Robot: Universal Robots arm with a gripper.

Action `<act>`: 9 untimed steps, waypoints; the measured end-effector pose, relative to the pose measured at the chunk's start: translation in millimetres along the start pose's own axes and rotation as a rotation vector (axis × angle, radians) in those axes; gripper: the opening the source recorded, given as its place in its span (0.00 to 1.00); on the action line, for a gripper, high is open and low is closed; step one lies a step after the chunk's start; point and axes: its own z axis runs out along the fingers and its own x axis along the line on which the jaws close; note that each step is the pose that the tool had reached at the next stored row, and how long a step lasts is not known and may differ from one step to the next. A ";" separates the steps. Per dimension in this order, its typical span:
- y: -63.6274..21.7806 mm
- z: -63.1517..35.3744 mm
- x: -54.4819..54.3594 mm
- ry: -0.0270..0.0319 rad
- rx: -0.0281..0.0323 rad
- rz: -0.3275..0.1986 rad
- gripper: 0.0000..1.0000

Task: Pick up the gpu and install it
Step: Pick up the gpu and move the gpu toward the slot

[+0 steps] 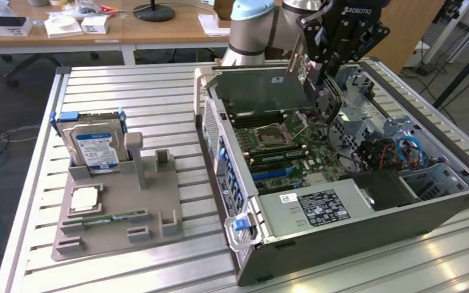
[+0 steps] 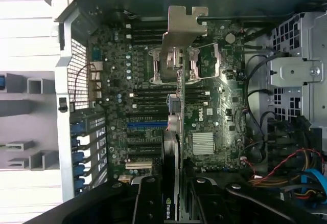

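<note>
Slatted metal table (image 1: pixel 137 85) carrying the open computer case (image 1: pixel 430 213). Note that your gripper (image 2: pixel 173 206) is clamped on the gpu (image 2: pixel 176 111), which it holds edge-on above the motherboard (image 2: pixel 117 81). The card's long axis runs from the fingers out to its silver bracket (image 2: pixel 185 27), crossing the blue slot (image 2: pixel 147 125) rather than lying along it. The card is not yet seated.

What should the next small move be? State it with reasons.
Probably turn the thin black graphics card about a quarter turn, in line with the slot, and bring it over the slot before lowering: the pincer holds it edge-on over the green motherboard inside the open grey computer case, and it appears not yet seated.
</note>
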 end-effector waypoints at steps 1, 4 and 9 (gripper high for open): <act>0.2 0.0 -2.6 0.0000 0.0000 0.000 0.26; 0.7 -0.1 -10.1 0.0000 0.0001 0.000 0.26; 1.2 -0.1 -17.4 0.0000 0.0000 0.000 0.26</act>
